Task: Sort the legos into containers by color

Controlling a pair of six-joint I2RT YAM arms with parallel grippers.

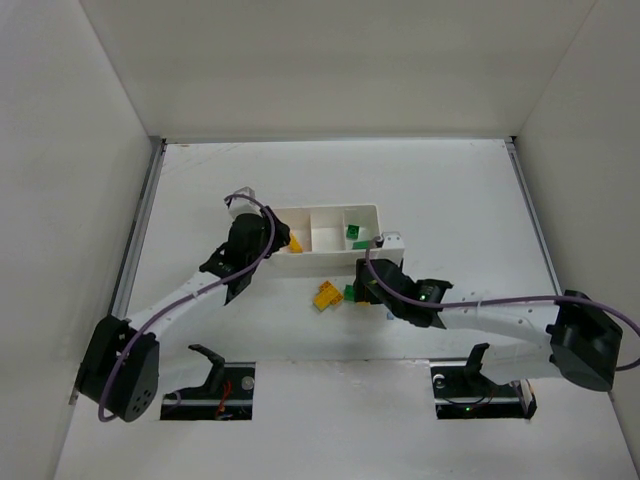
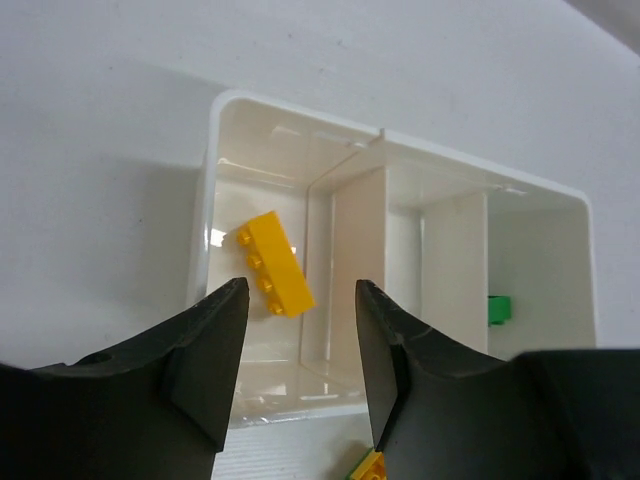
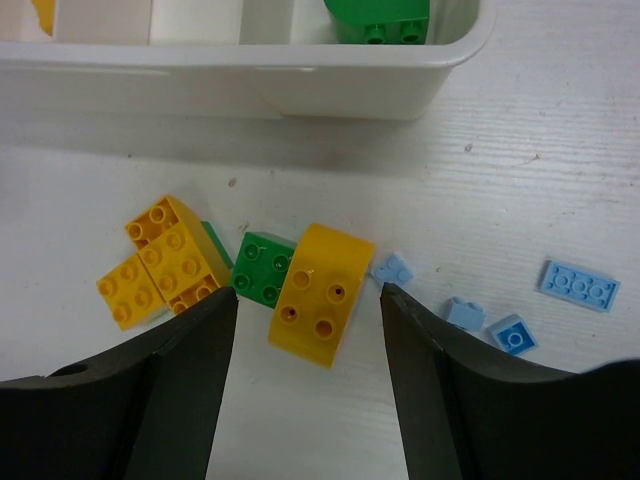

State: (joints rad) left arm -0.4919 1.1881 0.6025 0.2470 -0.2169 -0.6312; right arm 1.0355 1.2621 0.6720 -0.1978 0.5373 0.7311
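Hovering wide open, right fingers (image 3: pixel 180 390) should pinch the likely light, rigid, slick yellow brick (image 3: pixel 315 295) across flat sides; left fingers (image 2: pixel 200 350) gape empty.

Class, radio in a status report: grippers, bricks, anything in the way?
Left gripper open over tray, one yellow brick in its left compartment. Right gripper open above curved yellow brick on table. Green brick against it, may crowd grasp.

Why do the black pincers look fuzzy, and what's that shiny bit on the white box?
Left wrist view: the left pincer sits close to the lens, so it looks soft; the yellow rectangular plastic brick is sharp; light glints on the wall of the glossy white plastic tray. Right wrist view: the right pincer is soft too; the tray's shadow is soft-edged.
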